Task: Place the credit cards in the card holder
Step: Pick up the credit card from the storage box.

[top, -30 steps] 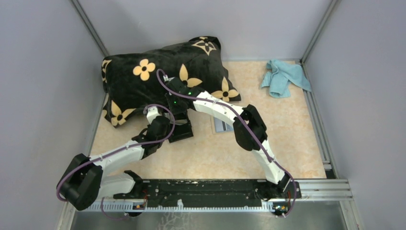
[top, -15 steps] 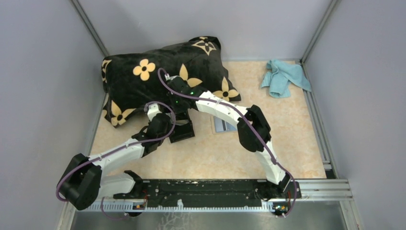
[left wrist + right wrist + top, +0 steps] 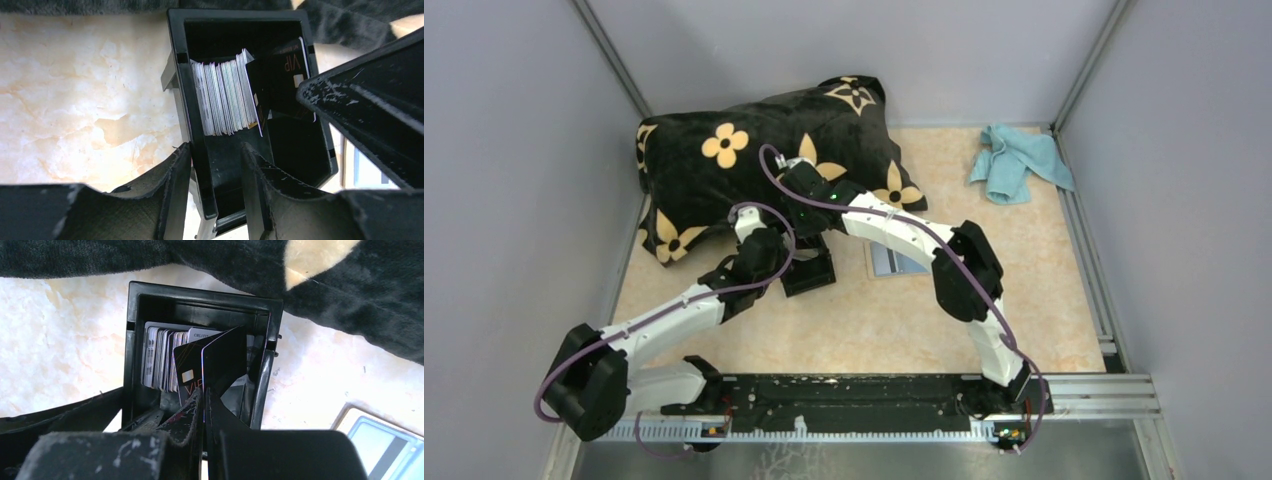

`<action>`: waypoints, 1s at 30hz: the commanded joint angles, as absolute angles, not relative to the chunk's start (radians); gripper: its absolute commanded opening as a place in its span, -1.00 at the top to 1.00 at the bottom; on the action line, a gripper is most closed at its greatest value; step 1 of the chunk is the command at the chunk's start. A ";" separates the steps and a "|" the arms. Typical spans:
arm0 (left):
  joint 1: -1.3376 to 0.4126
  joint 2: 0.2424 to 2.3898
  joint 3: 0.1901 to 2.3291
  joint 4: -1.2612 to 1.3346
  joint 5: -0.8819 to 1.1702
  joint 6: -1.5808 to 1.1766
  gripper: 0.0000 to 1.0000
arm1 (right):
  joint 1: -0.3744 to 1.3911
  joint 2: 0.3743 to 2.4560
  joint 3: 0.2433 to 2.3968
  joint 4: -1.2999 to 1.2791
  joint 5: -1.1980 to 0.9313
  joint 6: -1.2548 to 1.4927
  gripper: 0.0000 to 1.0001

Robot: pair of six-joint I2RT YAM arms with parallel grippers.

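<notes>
The black card holder sits on the table in front of the pillow, with a pack of pale cards standing in it. My left gripper straddles the holder's left wall, one finger outside and one inside. My right gripper is shut on a black card marked VIP, held upright inside the holder; that card also shows in the left wrist view. A grey card with a dark stripe lies flat on the table right of the holder, with a pale edge around it.
A big black pillow with yellow flowers lies just behind the holder, touching its far side. A light blue cloth is at the back right. Grey walls and metal rails close the table in.
Both arms have shifted slightly to the right over the holder. The left gripper has moved up a little. The right gripper still holds the black card.
</notes>
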State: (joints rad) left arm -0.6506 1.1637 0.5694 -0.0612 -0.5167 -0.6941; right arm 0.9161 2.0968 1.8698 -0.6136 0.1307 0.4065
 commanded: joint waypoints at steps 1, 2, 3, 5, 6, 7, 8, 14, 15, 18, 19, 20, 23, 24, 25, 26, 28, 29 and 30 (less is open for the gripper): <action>-0.665 1.134 0.644 -0.049 -0.545 -0.660 0.05 | 0.930 1.998 1.841 -0.570 0.162 0.378 1.00; -0.667 1.134 0.652 -0.054 -0.547 -0.655 0.05 | 0.931 1.988 1.834 -0.564 0.165 0.375 1.00; -0.669 1.134 0.660 -0.057 -0.550 -0.650 0.05 | 0.930 1.981 1.825 -0.560 0.166 0.373 1.00; -0.673 1.132 0.676 -0.064 -0.552 -0.640 0.04 | 0.930 1.965 1.816 -0.555 0.172 0.370 1.00; -0.675 1.131 0.684 -0.067 -0.555 -0.634 0.04 | 0.929 1.957 1.813 -0.551 0.175 0.368 1.00; -0.676 1.131 0.691 -0.071 -0.557 -0.630 0.03 | 0.930 1.949 1.808 -0.548 0.177 0.364 1.00; -0.676 1.128 0.698 -0.076 -0.559 -0.627 0.02 | 0.930 1.944 1.804 -0.544 0.178 0.363 1.00; -0.677 1.111 0.689 -0.089 -0.570 -0.625 0.00 | 0.933 1.939 1.807 -0.540 0.175 0.362 1.00; -0.677 1.106 0.684 -0.088 -0.571 -0.627 0.00 | 0.933 1.936 1.807 -0.539 0.176 0.361 1.00; -0.677 1.094 0.680 -0.088 -0.576 -0.622 -0.02 | 0.933 1.915 1.805 -0.547 0.181 0.357 1.00; -0.677 1.091 0.685 -0.091 -0.578 -0.615 -0.03 | 0.933 1.904 1.803 -0.554 0.184 0.352 1.00; -0.677 1.087 0.692 -0.094 -0.578 -0.610 -0.05 | 0.933 1.893 1.799 -0.563 0.185 0.344 1.00; -0.676 1.075 0.702 -0.061 -0.551 -0.566 -0.15 | 0.931 1.831 1.760 -0.584 0.182 0.320 1.00; -0.676 1.067 0.698 -0.034 -0.529 -0.538 -0.18 | 0.927 1.797 1.726 -0.578 0.178 0.313 1.00; -0.676 1.058 0.691 -0.008 -0.504 -0.513 -0.22 | 0.921 1.757 1.691 -0.569 0.164 0.311 1.00; -0.676 1.049 0.682 0.021 -0.475 -0.489 -0.25 | 0.912 1.717 1.649 -0.559 0.144 0.308 1.00; -0.676 1.022 0.661 0.082 -0.395 -0.434 -0.27 | 0.889 1.623 1.561 -0.539 0.100 0.301 1.00; -0.676 1.010 0.651 0.110 -0.352 -0.409 -0.27 | 0.878 1.580 1.514 -0.530 0.074 0.296 1.00; -0.676 0.998 0.641 0.134 -0.308 -0.387 -0.28 | 0.861 1.536 1.471 -0.523 0.052 0.291 1.00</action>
State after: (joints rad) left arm -0.6724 1.0534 0.6693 -0.0090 -0.4728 -0.5144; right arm 0.9039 1.7267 1.5738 -0.5755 0.1291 0.3241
